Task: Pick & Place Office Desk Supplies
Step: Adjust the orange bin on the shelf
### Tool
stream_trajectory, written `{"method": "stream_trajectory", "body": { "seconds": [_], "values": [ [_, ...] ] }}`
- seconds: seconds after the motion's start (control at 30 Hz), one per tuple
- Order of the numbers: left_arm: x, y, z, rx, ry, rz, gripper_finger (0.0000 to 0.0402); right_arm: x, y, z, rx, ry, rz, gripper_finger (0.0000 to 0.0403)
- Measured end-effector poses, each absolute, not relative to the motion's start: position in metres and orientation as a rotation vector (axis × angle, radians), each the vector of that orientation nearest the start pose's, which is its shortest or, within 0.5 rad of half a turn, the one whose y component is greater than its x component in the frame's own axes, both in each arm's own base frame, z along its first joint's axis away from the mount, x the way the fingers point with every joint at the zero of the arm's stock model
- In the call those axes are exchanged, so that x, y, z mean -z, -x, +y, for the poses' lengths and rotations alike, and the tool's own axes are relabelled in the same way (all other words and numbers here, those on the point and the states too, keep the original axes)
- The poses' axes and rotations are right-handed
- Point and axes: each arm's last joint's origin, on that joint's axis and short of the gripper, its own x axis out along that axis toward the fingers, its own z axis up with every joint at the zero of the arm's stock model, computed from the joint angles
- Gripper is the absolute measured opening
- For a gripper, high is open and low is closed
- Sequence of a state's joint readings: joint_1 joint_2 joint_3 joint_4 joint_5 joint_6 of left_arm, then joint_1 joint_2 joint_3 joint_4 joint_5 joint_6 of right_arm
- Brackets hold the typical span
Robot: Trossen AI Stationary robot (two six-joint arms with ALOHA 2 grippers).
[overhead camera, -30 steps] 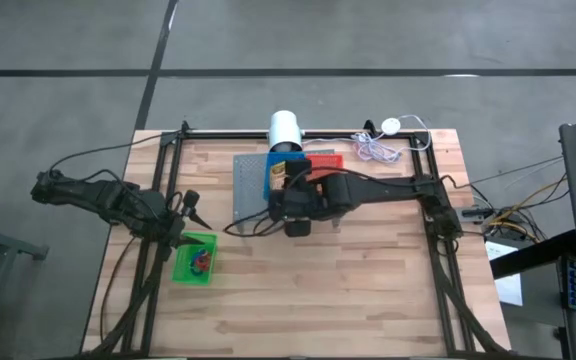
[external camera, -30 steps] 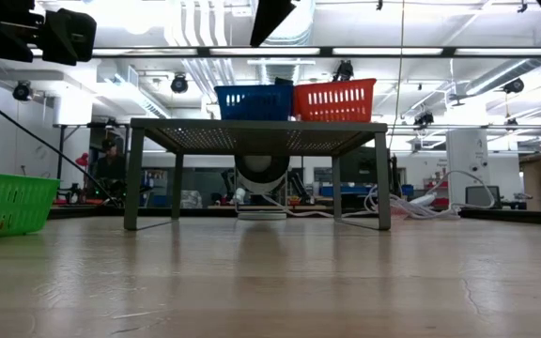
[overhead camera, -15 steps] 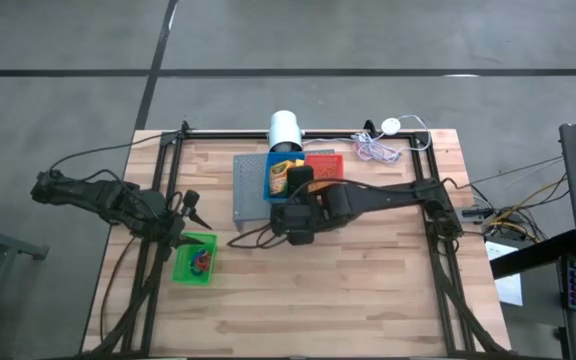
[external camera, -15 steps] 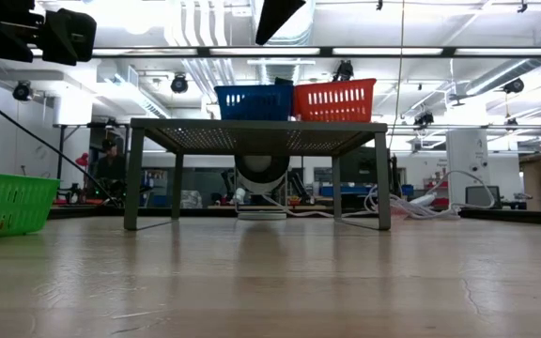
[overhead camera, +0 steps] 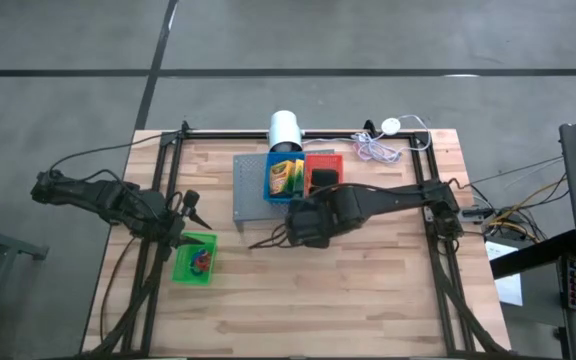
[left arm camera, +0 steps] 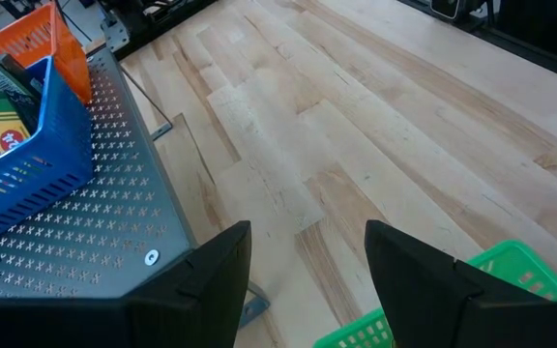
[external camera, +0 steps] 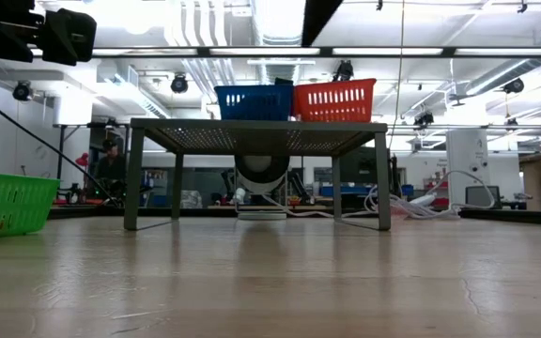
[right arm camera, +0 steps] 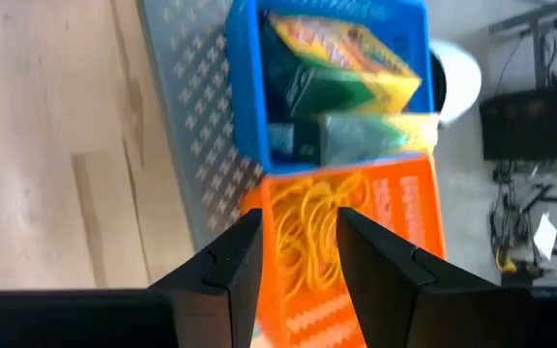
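Green and yellow, the crayon box point(overhead camera: 286, 177) lies inside the blue basket point(overhead camera: 272, 189), which sits on the grey perforated stand point(overhead camera: 248, 190) near the middle of the bench's far edge. Just beside it on the same stand, the red basket point(overhead camera: 324, 160) holds a tangle of thin tan rubber bands point(right arm camera: 309, 230). Both baskets show side by side on top of the stand in the low view.

Near the bench's left edge stands a green basket point(overhead camera: 181, 267) with small red and blue loop bands point(overhead camera: 201, 261) inside.

The right gripper point(right arm camera: 291, 253) hangs over the bare wood just in front of the stand, its fingers point(right arm camera: 222, 261) narrowly parted with nothing between them; its camera looks onto the two baskets.

The left gripper point(left arm camera: 307, 266) waits at the left edge, above the green basket, its fingers point(left arm camera: 206, 275) half open and empty.

A white cylindrical device stands at the far edge behind the stand, and a coiled white cable point(overhead camera: 376, 150) rests towards the far right corner.
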State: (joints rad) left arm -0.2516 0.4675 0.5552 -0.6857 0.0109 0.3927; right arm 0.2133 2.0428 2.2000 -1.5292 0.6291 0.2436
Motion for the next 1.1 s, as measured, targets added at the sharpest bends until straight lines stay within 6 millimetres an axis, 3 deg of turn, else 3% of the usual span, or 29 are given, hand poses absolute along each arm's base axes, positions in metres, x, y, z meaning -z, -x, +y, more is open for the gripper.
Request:
{"method": "stream_trajectory", "body": {
  "seconds": [0.3,0.5,0.87,1.1],
  "values": [
    [-0.249,-0.1,-0.026,0.369,-0.451,0.539,0.0209,-0.337,-0.38,0.069,0.523,0.344,1.234,0.0132],
    [-0.249,-0.1,-0.026,0.369,-0.451,0.539,0.0209,-0.337,-0.378,0.073,0.467,0.331,1.104,0.0132],
    [-0.249,-0.1,-0.026,0.369,-0.451,0.539,0.0209,-0.325,-0.331,0.058,0.412,0.333,1.035,0.0132],
    [-0.249,-0.1,-0.026,0.369,-0.451,0.539,0.0209,-0.308,-0.308,0.047,0.408,0.34,1.014,0.0132]
  ]
}}
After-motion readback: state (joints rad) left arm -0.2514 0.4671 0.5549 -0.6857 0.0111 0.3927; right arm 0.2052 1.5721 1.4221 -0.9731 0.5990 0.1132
